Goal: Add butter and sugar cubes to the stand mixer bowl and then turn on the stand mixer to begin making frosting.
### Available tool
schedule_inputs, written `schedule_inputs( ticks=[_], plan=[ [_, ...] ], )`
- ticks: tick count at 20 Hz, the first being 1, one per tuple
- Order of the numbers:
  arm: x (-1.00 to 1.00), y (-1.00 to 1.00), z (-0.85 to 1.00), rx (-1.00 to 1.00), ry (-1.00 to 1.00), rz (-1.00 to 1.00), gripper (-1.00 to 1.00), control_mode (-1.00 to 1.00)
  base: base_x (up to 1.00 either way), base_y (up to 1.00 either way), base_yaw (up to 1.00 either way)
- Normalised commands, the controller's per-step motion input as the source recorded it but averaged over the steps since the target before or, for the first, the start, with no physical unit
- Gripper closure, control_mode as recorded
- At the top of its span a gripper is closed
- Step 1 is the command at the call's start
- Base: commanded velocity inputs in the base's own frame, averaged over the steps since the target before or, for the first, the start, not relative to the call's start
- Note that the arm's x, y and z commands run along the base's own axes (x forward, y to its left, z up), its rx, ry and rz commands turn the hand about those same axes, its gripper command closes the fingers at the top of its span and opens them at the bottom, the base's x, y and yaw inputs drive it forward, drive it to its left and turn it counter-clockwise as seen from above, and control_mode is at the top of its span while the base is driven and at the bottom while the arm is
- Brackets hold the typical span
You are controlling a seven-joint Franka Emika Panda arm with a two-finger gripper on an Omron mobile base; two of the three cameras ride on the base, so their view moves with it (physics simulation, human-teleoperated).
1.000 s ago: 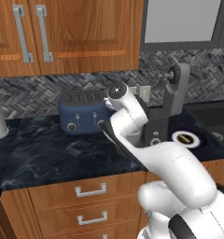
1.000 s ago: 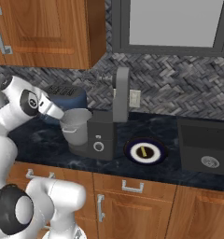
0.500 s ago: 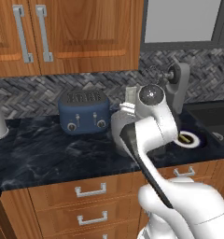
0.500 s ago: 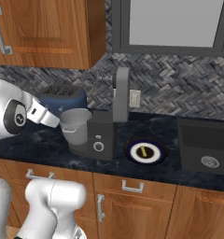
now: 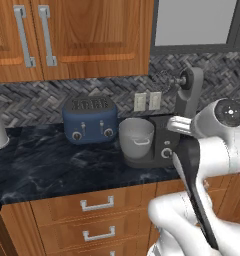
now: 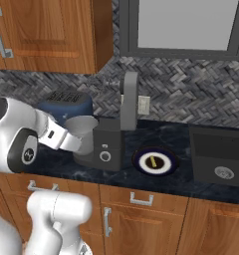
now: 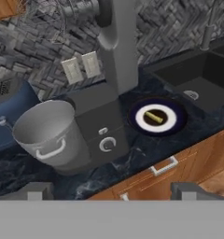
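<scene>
Along the dark stone counter, the stand mixer is my landmark, and the biggest thing near it is the black sink, set into the counter well off to its right. On the other side, behind and left of the mixer, sits the navy toaster. The mixer's head is tilted up, with its wire whisk lifted clear against the tiled wall. On the mixer's base stands the grey metal bowl, upright, its small handle facing toward me; inside I can make out only bare metal. Just right of the mixer lies a dark-rimmed plate, and the butter rests on its dark middle as a small yellowish stick. The round knob shows on the mixer's front. My claw hovers in front of the mixer with its tips spread wide, holding nothing.
</scene>
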Motion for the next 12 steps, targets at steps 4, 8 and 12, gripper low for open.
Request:
schedule_inputs(
  ticks=[4, 8, 12],
  plan=[
    [-0.11, -1.0, 0.1, 0.0, 0.02, 0.03, -1.0, -1.0, 0.0, 0.0, 0.0],
    [0.0, -0.96, 0.0, 0.0, 0.11, 0.05, -1.0, -1.0, 0.0, 0.0, 0.0],
    [0.0, -0.86, -0.01, 0.0, 0.18, 0.1, -1.0, -1.0, 0.0, 0.0, 0.0]
  ],
)
